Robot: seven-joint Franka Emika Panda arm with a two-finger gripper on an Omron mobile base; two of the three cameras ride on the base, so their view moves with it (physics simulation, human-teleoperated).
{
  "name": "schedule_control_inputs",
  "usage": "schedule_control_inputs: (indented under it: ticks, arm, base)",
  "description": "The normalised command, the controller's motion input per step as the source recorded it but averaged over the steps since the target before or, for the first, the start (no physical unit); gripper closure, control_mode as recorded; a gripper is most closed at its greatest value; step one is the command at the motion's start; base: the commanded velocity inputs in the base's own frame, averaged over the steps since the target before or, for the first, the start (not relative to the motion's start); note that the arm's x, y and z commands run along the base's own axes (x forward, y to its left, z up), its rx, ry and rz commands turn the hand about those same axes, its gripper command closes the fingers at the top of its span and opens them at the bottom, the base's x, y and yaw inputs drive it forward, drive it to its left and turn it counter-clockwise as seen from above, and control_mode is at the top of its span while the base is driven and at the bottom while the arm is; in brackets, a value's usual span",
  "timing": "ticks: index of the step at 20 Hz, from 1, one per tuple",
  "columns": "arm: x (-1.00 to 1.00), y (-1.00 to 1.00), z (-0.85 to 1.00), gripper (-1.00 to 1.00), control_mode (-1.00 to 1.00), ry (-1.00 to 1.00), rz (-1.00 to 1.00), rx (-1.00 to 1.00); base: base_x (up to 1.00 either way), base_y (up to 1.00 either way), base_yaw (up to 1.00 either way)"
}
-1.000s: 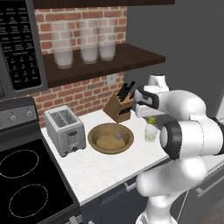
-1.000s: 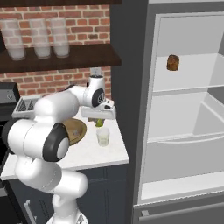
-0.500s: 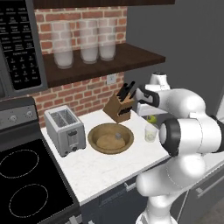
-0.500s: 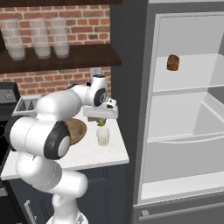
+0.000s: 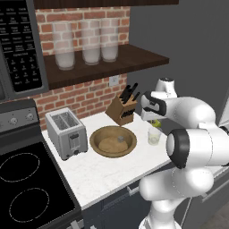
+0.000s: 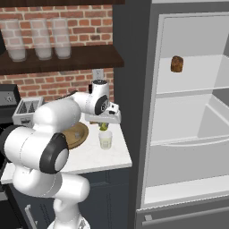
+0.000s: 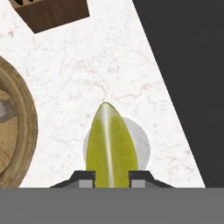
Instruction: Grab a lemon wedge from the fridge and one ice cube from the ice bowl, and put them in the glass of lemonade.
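My gripper (image 7: 112,177) is shut on the lemon wedge (image 7: 109,140), a yellow-green sliver that sticks out between the two fingertips. Directly under it stands the glass of lemonade (image 7: 143,146), on the white counter near its right edge. In the left base view the gripper (image 5: 154,119) holds the lemon wedge (image 5: 155,123) just above the rim of the glass (image 5: 154,137). The wooden ice bowl (image 5: 113,141) lies left of the glass with an ice cube (image 5: 120,139) inside it. The fridge (image 6: 192,112) stands open to the right of the counter.
A knife block (image 5: 123,109) stands behind the bowl against the brick wall. A toaster (image 5: 67,133) sits left of the bowl, beside the stove (image 5: 27,188). Three tall jars (image 5: 91,42) line the shelf above. A brown muffin (image 6: 177,64) rests on the fridge's upper shelf.
The hand has barely shifted and stays over the glass. It still holds the lemon wedge.
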Motion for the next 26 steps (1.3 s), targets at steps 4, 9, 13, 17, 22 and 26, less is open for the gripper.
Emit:
schedule_control_inputs:
  ticks: [4,9,13,17,22,26]
  arm:
    - [0.1,-0.03,-0.17,1.0,-1.0,0.0,0.0,0.0]
    - [0.03,0.0,-0.09,1.0,-1.0,0.0,0.0,0.0]
    - [0.0,0.0,-0.12,1.0,-1.0,-0.02,0.0,0.0]
    - [0.0,-0.07,-0.08,1.0,-1.0,-0.01,0.0,0.0]
    - [0.0,-0.1,0.0,1.0,-1.0,0.0,0.0,0.0]
    - [0.0,0.0,0.0,1.0,-1.0,0.0,0.0,0.0]
  base:
    - [0.0,0.0,0.0]
    - [0.0,0.0,0.0]
    - [0.0,0.0,0.0]
    - [0.0,0.0,0.0]
    - [0.0,0.0,0.0]
    - [0.0,0.0,0.0]
